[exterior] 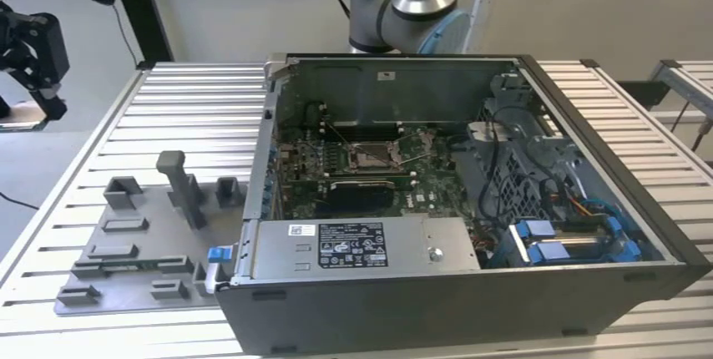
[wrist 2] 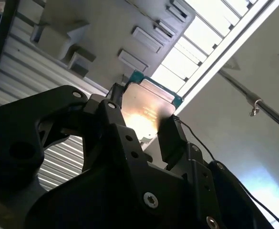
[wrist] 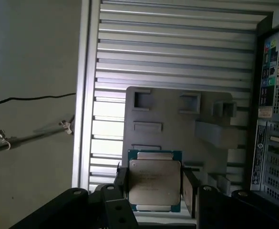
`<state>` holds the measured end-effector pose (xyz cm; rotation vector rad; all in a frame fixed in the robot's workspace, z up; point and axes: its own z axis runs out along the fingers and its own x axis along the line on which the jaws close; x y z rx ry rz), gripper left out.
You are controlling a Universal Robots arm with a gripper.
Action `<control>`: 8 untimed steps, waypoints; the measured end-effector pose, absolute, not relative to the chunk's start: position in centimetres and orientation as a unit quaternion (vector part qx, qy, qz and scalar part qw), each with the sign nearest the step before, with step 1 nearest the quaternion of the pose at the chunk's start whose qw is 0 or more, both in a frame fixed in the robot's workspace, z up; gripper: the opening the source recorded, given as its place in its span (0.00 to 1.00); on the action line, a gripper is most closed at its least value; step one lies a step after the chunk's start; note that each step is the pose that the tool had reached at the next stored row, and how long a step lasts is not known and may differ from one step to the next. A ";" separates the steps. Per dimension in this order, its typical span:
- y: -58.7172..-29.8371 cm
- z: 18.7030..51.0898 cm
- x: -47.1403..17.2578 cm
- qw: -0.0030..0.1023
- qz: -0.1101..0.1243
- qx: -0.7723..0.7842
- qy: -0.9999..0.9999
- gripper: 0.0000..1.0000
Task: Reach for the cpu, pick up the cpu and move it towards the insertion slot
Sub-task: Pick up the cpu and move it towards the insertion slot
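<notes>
First wrist view has the fingers [wrist: 190, 192] clamped on opposite edges of the cpu [wrist: 154, 185], above the grey tray [wrist: 177, 124].

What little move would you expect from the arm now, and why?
Probably a sideways carry toward the open dark computer case: the claw already grips the small square silvery chip, while the silver-framed socket sits inside, beyond the grey plastic tray.
</notes>
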<state>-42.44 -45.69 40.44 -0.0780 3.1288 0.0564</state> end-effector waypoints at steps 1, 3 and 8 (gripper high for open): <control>-45.7 40.4 -42.2 0.006 0.018 -0.025 1.000 0.00; -45.7 40.4 -41.4 0.006 0.018 -0.025 1.000 0.00; -45.7 40.4 -39.1 0.006 0.018 -0.025 1.000 0.00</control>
